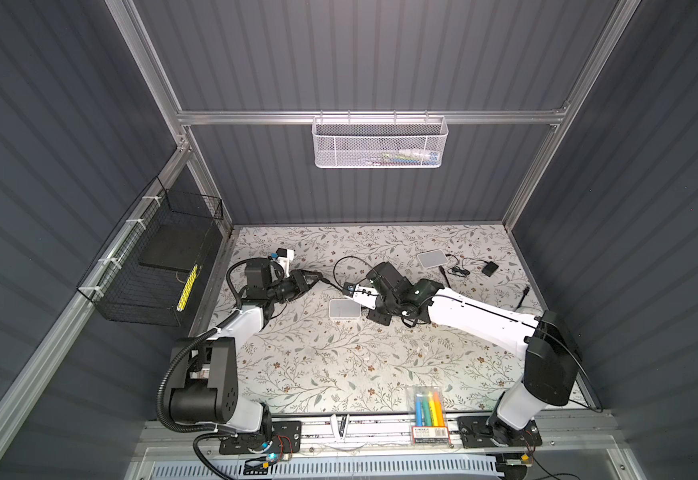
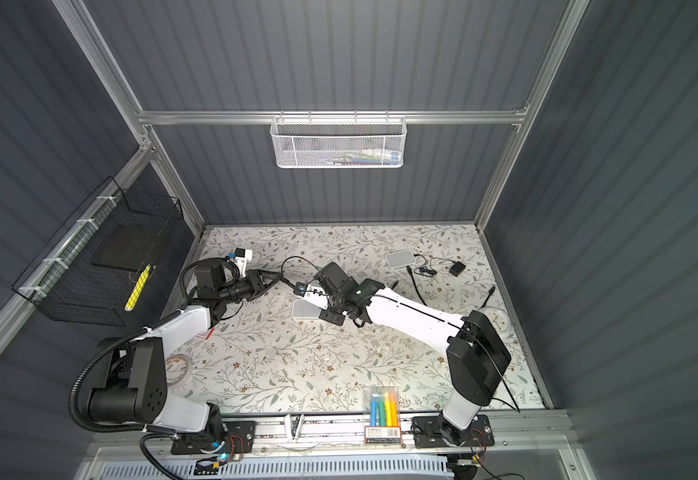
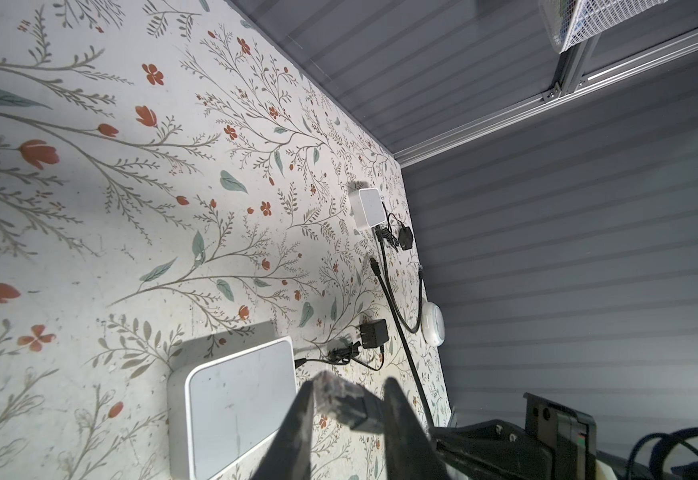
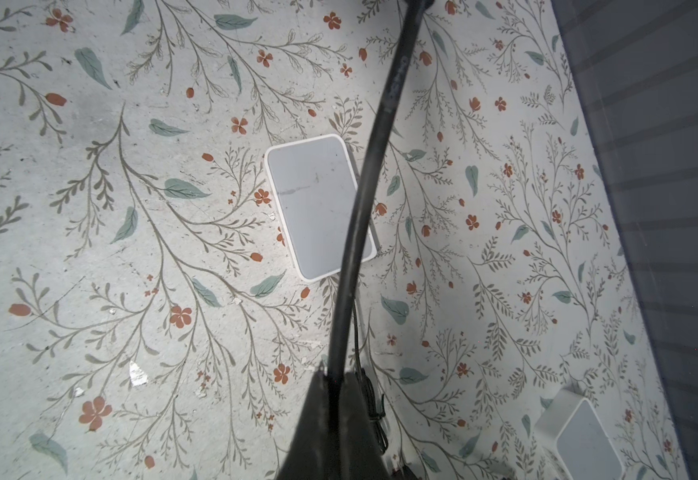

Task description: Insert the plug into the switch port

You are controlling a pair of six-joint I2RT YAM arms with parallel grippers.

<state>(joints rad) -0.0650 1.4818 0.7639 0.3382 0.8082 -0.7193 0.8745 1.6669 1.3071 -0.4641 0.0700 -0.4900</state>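
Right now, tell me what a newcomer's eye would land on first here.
The two arms meet mid-table: the left gripper is part open around a clear-tipped plug, while the right gripper is shut on its black cable. Near them lies a white switch on the flowered table.

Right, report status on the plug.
Left gripper part open around plug. Right gripper shut on its cable. Plug apart from the near switch, not inserted. Ports out of sight.

Clear-tipped plug (image 3: 339, 401) between fingers of tool (image 3: 349, 386), white switch (image 3: 235, 411) just beside, floral table (image 3: 89, 232)
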